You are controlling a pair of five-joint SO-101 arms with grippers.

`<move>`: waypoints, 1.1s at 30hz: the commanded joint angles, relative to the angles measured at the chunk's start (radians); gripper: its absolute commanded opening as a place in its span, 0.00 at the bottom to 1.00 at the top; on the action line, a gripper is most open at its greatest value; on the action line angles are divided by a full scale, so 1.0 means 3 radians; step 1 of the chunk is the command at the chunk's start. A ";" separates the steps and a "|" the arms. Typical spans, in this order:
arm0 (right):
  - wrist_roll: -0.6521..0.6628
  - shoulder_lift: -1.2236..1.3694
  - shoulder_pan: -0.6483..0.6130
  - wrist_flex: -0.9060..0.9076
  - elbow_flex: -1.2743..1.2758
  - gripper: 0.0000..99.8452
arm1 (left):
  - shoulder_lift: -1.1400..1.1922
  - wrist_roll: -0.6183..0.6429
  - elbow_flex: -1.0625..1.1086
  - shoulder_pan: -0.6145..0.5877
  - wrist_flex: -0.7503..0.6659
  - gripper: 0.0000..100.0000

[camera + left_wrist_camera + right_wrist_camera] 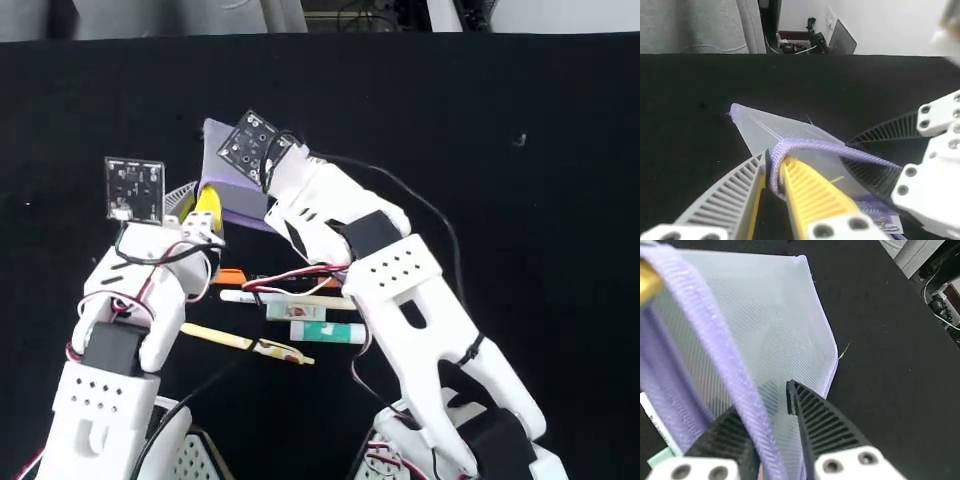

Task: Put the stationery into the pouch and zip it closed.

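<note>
translucent lilac mesh pouch [238, 200] is at 11 o'clock of centre in the high view, stationery [290, 310] loose at its 6 o'clock. left claw [774, 165], ribbed grey/yellow fingers, pinches the pouch's woven purple rim. right claw [762, 405], ribbed black fingers, is clamped on the same rim.

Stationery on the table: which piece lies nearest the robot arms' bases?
The long pale-yellow stick, lying slanted. The white pen, the teal-ended tube and the orange piece all lie farther back, toward the pouch.
</note>
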 commanded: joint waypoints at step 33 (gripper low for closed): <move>0.0164 -0.0637 -0.0031 0.0251 0.0238 0.01 | 0.1406 -0.0419 -0.0079 -0.0182 -0.1002 0.21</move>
